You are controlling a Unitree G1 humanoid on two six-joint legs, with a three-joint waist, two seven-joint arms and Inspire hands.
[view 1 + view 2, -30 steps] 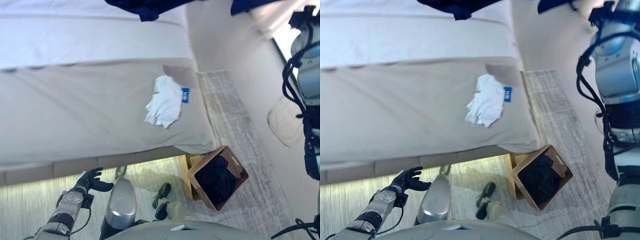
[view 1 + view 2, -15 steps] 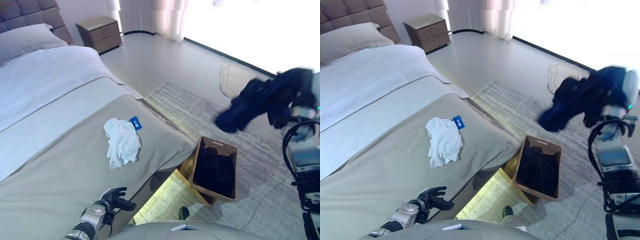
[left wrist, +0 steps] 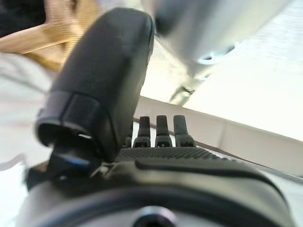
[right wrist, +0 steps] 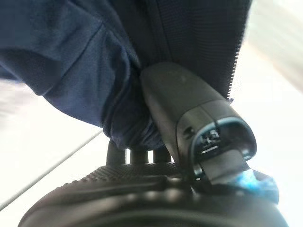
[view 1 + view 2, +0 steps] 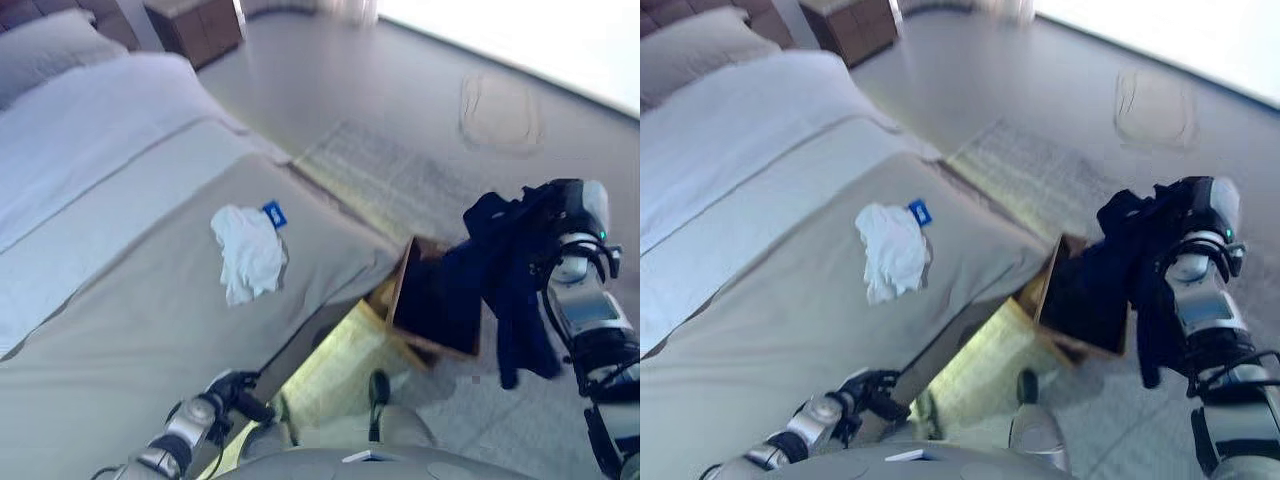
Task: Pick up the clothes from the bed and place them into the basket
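A dark navy garment (image 5: 505, 275) is held by the right hand (image 4: 189, 118) at the right of the scene, above and just beside the wooden basket (image 5: 432, 305). In the right wrist view the thumb and the fingers (image 4: 137, 153) are seen curled into the navy fabric, which is bunched between them; a zip line is visible along one edge of the cloth. In the head views the garment hangs down from the hand, its lower part trailing past the basket's right side toward the grey rug (image 5: 400, 175). The basket stands on the floor at the near right corner of the bed (image 5: 130, 300), tilted, and dark clothing is already seen inside it.

A crumpled white garment (image 5: 248, 252) is left lying on the beige bedspread, near the bed's right edge, with a small blue tag (image 5: 274, 213) touching its far right side. Farther back the bed is covered by a white sheet (image 5: 90, 150), and a brown nightstand (image 5: 195, 22) is seen at the far end of the room.

The left hand (image 5: 228, 393) is kept low at the near edge of the bed, well apart from both garments. Its fingers (image 3: 158, 130) are shown loosely extended side by side in the left wrist view, and nothing is held in them.
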